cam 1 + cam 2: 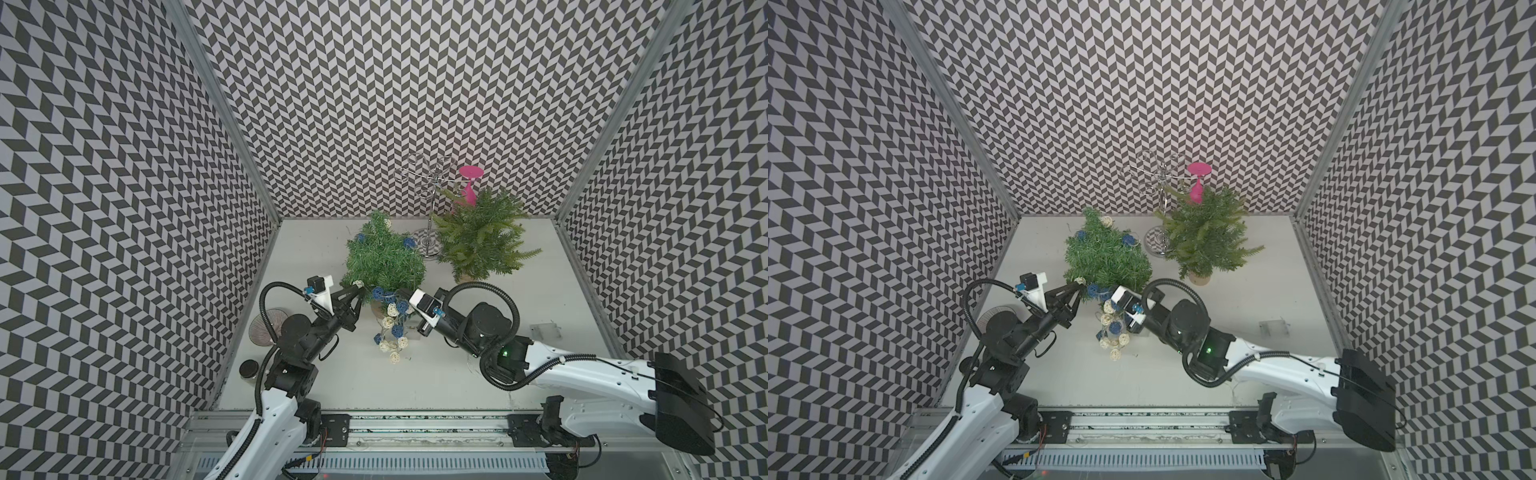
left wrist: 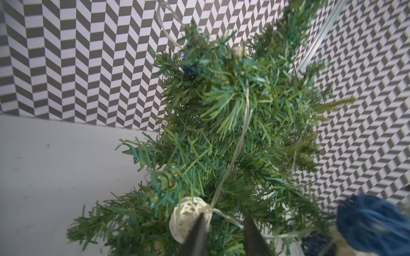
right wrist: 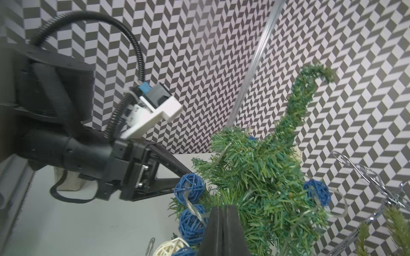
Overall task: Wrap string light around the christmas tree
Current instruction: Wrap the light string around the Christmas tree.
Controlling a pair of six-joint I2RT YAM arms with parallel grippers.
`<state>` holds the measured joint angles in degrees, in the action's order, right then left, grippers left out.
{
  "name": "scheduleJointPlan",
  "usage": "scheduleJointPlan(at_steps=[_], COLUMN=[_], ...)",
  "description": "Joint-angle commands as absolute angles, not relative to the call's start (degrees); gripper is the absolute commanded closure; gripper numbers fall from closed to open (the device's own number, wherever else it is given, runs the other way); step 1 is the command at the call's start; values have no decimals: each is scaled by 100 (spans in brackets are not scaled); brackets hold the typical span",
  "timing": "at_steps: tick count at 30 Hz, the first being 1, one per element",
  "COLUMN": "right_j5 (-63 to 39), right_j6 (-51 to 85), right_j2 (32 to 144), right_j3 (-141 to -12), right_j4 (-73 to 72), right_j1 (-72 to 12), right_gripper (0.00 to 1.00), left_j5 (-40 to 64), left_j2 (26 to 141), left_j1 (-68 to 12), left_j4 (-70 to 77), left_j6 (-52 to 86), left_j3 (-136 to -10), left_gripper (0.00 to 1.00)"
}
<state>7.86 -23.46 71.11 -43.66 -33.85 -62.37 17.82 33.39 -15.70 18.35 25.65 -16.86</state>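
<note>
Chevron walls (image 1: 415, 83), bristly christmas tree (image 1: 384, 257), wicker-ball string light (image 1: 397, 330), left claw (image 2: 225, 216) spread, right claw (image 3: 224, 208) closed

No word, label, brand name, number or sign is showing legibly in any view. The front rail (image 1: 415, 417) is carrying a row of small dark markings along its top in both top views, but they are appearing too blurred to read

Between left claw (image 1: 358, 288) and right claw (image 3: 224, 207), string light (image 1: 392, 328) before christmas tree (image 1: 382, 257).
</note>
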Motion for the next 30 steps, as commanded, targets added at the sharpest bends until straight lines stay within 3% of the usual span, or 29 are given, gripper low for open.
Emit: scheduleJointPlan(at_steps=[1,3,5,9,12,15,22,25,30], right_j5=[63,-44,-45,-252,-562,-666,-1041,-1012,-989], right_j6=[-1625,-1499,-1314,-771,-401,-149,112,115,189], right_j2=[7120,7218,7347,7551,7600,7528,7330,7330,7328], right_j3=[-4389,-4402,-4541,-4890,-5021,-5004,-4833,-4808,-4641], right_j4=[-3674,-3833,-3790,-3612,-3536,-3473,-3548,-3535,-3619], right_j1=[-6188,-6180,-6171,-6163,-6163,-6162,-6121,-6125,-6114], right_gripper=[100,100,100,100,100,100,100,100,100], left_j5=[1727,1609,1472,1611,2183,2142,468,379,176], left_j2=[3075,2776,2227,1389,1391,1812,3085,3429,3204], left_j1=[-1536,-1531,-1548,-1672,-1898,-2417,-4376,-4531,-4536], left_j4=[1775,1516,1128,747,1349,1985,2443,2721,2859], left_j6=[2631,2642,2619,2719,2876,2696,1477,1381,1397], left_j3=[-1551,-1585,-1612,-1474,-1027,-665,-856,-889,-887], left_gripper=[44,32,29,46,54,51,37,39,56])
